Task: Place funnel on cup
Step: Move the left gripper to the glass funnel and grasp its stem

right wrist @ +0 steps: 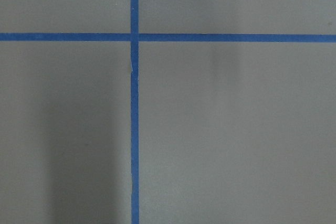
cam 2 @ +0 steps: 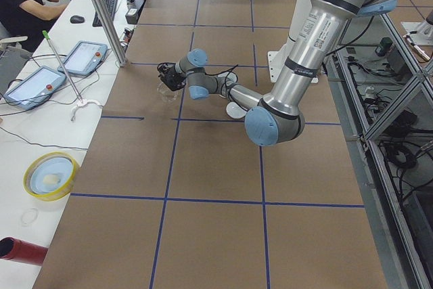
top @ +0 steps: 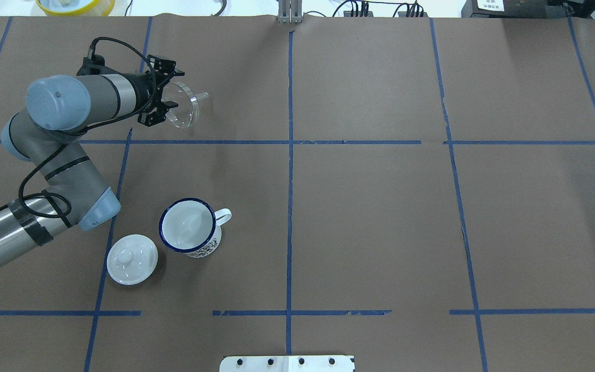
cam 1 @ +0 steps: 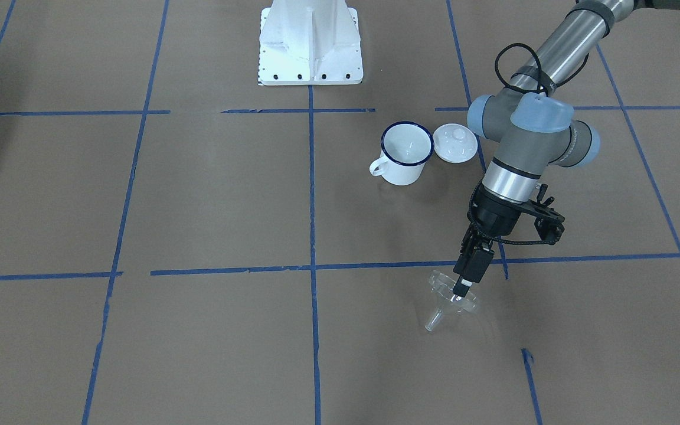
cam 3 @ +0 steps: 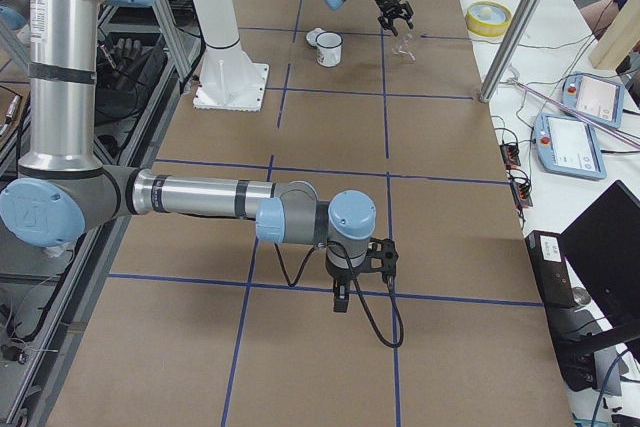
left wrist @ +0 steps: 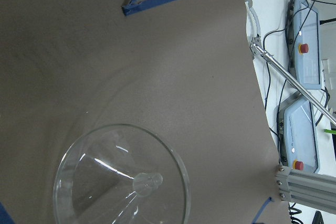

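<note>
1. A white lid (top: 132, 259) lay toward the worktop's (top: 380, 206) left edge.
2. Near the far left corner, the left gripper (top: 167, 106) pinched the funnel (top: 186, 109) by its rim, spout sideways.
3. The cup (top: 189, 232) stood well apart. The carry looked begun; next, turn the spout down over it.
4. The right gripper's (cam 3: 341, 299) state I could not tell.

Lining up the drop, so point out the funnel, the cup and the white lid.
funnel (top: 184, 106), overhead exterior view, on its clear cone.
cup (cam 1: 402, 172), exterior front-facing view, on its outer wall.
white lid (top: 132, 259), overhead exterior view, on its top beside the knob.
</note>
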Motion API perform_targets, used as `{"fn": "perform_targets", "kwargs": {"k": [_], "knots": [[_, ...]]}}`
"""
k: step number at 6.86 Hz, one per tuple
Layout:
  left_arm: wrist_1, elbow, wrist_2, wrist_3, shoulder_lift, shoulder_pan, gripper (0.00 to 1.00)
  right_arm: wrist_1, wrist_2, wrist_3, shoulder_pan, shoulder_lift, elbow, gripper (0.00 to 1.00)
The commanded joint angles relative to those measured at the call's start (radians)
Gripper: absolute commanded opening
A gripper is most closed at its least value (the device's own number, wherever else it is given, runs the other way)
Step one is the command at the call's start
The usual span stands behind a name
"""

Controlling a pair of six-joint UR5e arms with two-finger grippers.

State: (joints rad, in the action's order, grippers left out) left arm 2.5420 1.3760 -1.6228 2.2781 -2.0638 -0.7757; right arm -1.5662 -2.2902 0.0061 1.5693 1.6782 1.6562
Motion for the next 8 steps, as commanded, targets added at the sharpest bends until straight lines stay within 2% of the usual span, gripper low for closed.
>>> {"fn": "perform_targets", "kwargs": {"k": [1,7,8], "knots": [[0.033,-0.035,0.027,-0.005,-0.007,0.001,0.67,0.0,0.0,0.0,0.0,0.0,-0.001,1.0],[0.05,-0.081,0.04,-0.008,-0.022,0.001,0.42,0.0,0.0,0.0,0.0,0.0,0.0,1.0],[0.05,-0.081,0.04,-0.008,-0.025,0.001,0.35,0.0,0.0,0.0,0.0,0.0,0.0,1.0]]}}
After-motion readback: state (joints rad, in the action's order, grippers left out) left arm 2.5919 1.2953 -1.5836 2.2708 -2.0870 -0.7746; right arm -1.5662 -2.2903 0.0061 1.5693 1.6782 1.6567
